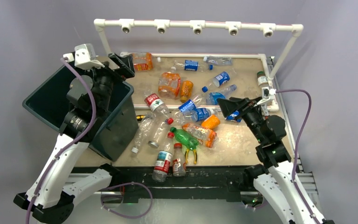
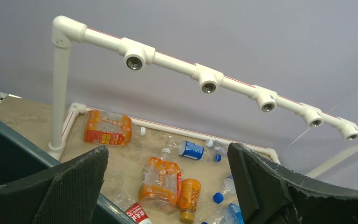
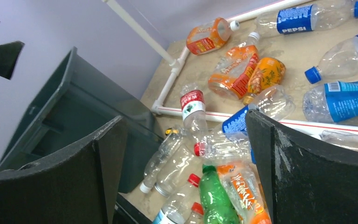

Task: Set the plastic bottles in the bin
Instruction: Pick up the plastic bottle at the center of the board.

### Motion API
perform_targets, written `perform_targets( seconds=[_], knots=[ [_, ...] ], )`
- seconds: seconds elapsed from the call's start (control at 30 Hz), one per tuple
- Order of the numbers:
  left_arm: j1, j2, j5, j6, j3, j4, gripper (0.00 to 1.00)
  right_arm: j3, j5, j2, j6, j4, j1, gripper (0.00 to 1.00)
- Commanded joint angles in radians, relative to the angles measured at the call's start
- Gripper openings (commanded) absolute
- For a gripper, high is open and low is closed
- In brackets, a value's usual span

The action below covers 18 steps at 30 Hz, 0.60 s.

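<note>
Many plastic bottles lie scattered on the table: a green one, a large orange one, a blue-labelled clear one and several more. The dark bin stands at the table's left edge. My left gripper is open and empty, raised over the bin's far right corner. My right gripper is open and empty, raised above the bottles at centre right, facing the pile with the green bottle.
A white pipe frame arches over the table's far edge, and a low white pipe rail borders the table. Yellow-handled pliers lie under the green bottle near the front edge. Two bottles sit at the front edge.
</note>
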Motion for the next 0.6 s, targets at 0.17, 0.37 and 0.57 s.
perform_targets(
  seconds=[0.17, 0.37, 0.57],
  knots=[
    [-0.003, 0.02, 0.396, 0.169, -0.042, 0.163, 0.99, 0.006, 0.102, -0.039, -0.084, -0.011, -0.002, 0.99],
    [-0.1, 0.178, 0.401, 0.2, 0.112, 0.084, 0.99, 0.017, 0.156, 0.051, -0.091, -0.073, -0.002, 0.99],
    [-0.526, 0.381, -0.058, 0.413, 0.312, -0.053, 0.99, -0.028, 0.151, 0.087, -0.021, -0.035, -0.002, 0.99]
  ],
)
